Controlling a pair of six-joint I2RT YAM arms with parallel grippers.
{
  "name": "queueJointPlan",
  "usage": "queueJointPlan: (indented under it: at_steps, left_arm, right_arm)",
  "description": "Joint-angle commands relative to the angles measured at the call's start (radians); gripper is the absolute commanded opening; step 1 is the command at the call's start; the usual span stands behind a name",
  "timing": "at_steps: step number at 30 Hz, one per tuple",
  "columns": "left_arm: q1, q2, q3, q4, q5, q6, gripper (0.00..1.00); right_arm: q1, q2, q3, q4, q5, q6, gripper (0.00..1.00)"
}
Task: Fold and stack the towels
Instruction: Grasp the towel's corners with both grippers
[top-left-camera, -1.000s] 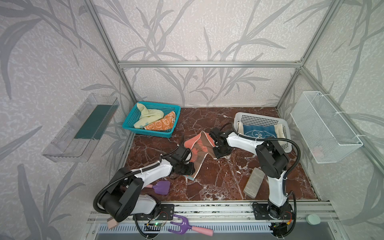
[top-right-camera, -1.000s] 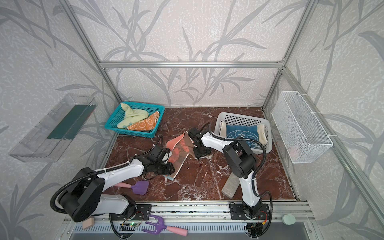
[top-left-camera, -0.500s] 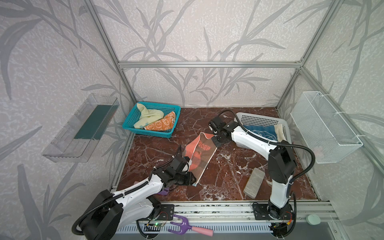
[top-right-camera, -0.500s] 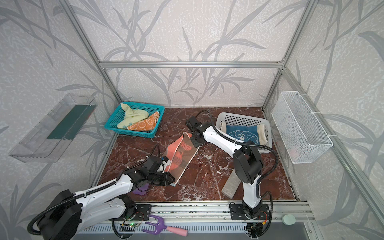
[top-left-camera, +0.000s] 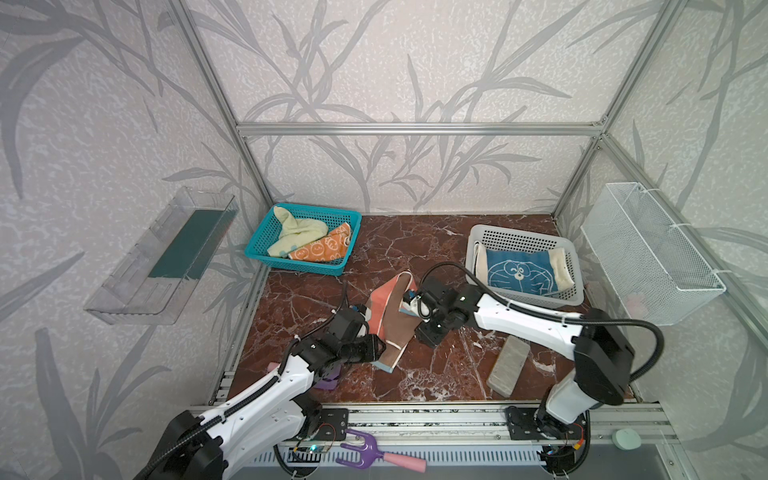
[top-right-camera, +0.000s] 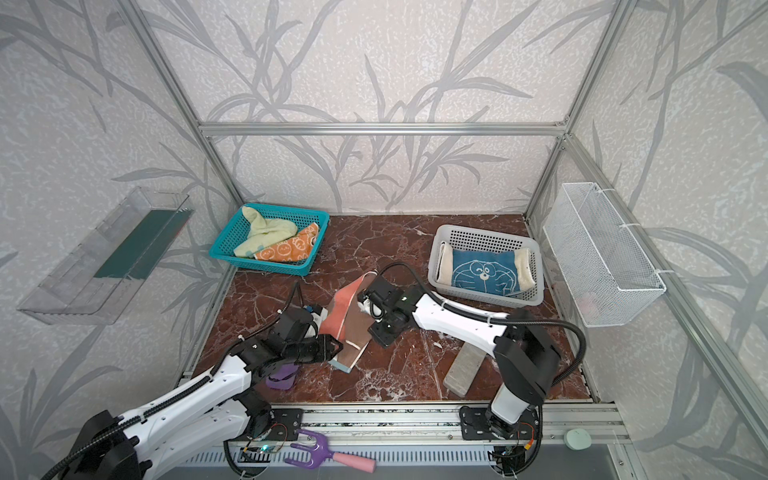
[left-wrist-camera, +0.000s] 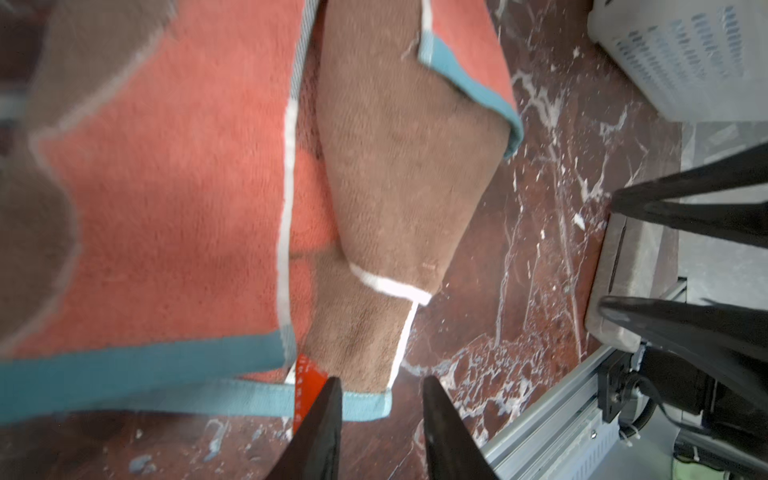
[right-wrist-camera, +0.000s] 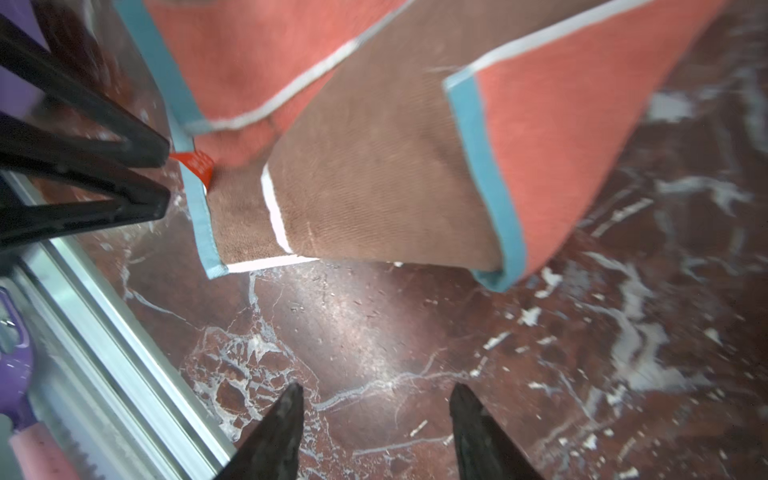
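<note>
Step in hand, as I read it: folding the salmon bear towel (top-left-camera: 390, 328) on the marble table (top-left-camera: 436, 374). It lies mid-table between the two arms, doubled over unevenly. In a top view its far end stands up in a peak. In the left wrist view the brown flap sits skewed and its teal hem does not meet the hem below. The left gripper (left-wrist-camera: 380, 386) has its jaws partly apart at the near corner, by the red tag (left-wrist-camera: 307, 374). The hem end lies between the tips, but I see no clamp on it. The right gripper (right-wrist-camera: 374, 399) is spread over bare marble with nothing in it, just beside the towel's folded edge. To do this well, I would seat each gripper deep on a corner and take both layers of cloth, not the tag alone. Then draw the two corners apart to take out slack before laying the flap over. Match teal hem to teal hem, set it down low and flat, and release only once the cloth rests. Terry will likely sag and drag, so keep moves slow. The stack appears to be the cat towel (top-left-camera: 521, 272) in the grey basket (top-left-camera: 519, 237). The pale yellow towel (top-left-camera: 295, 230) and orange towel (top-left-camera: 320, 251) wait in the teal basket (top-left-camera: 266, 253).
</note>
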Motion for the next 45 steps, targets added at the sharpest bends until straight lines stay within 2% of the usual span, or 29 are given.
queueJointPlan:
  at_steps: [1, 5, 7, 10, 15, 23, 27, 30, 32, 33, 35, 37, 40, 45]
  left_arm:
    - [0.041, 0.084, 0.117, -0.005, -0.006, 0.056, 0.40]
    - [0.064, 0.235, 0.226, 0.069, 0.050, 0.065, 0.43]
    - [0.064, 0.324, 0.274, 0.126, 0.074, 0.051, 0.43]
    - [0.067, 0.444, 0.345, 0.166, 0.083, 0.036, 0.41]
    - [0.091, 0.609, 0.409, 0.224, 0.129, 0.023, 0.43]
    - [0.097, 0.691, 0.387, 0.276, 0.126, -0.007, 0.48]
    - [0.097, 0.731, 0.378, 0.348, 0.168, -0.045, 0.48]
    - [0.097, 0.765, 0.378, 0.413, 0.207, -0.078, 0.46]
    - [0.096, 0.775, 0.379, 0.452, 0.222, -0.097, 0.41]
    - [0.097, 0.776, 0.381, 0.456, 0.230, -0.098, 0.35]
    - [0.097, 0.766, 0.400, 0.437, 0.236, -0.085, 0.14]
    - [0.100, 0.737, 0.416, 0.412, 0.231, -0.068, 0.00]
    - [0.116, 0.669, 0.447, 0.354, 0.219, -0.037, 0.00]
    - [0.163, 0.499, 0.500, 0.229, 0.180, 0.019, 0.00]
  right_arm:
    - [-0.093, -0.153, -0.096, 0.221, 0.002, 0.140, 0.61]
    - [-0.164, -0.145, -0.167, 0.255, 0.015, 0.227, 0.62]
    - [-0.168, -0.098, -0.159, 0.240, 0.019, 0.238, 0.62]
    - [-0.172, -0.017, -0.129, 0.227, -0.037, 0.242, 0.62]
    - [-0.172, 0.083, -0.129, 0.278, -0.075, 0.277, 0.62]
    - [-0.181, 0.215, -0.098, 0.296, -0.057, 0.270, 0.62]
    - [-0.181, 0.257, -0.082, 0.296, -0.068, 0.261, 0.60]
    - [-0.181, 0.269, -0.077, 0.296, -0.051, 0.257, 0.55]
    - [-0.181, 0.270, -0.077, 0.296, -0.036, 0.249, 0.42]
    - [-0.181, 0.269, -0.077, 0.295, -0.027, 0.247, 0.36]
    - [-0.182, 0.259, -0.073, 0.288, -0.002, 0.233, 0.20]
    - [-0.185, 0.239, -0.052, 0.261, 0.024, 0.205, 0.12]
    - [-0.196, 0.184, 0.022, 0.169, 0.071, 0.125, 0.06]
    - [-0.200, 0.073, 0.239, -0.054, 0.105, -0.113, 0.03]
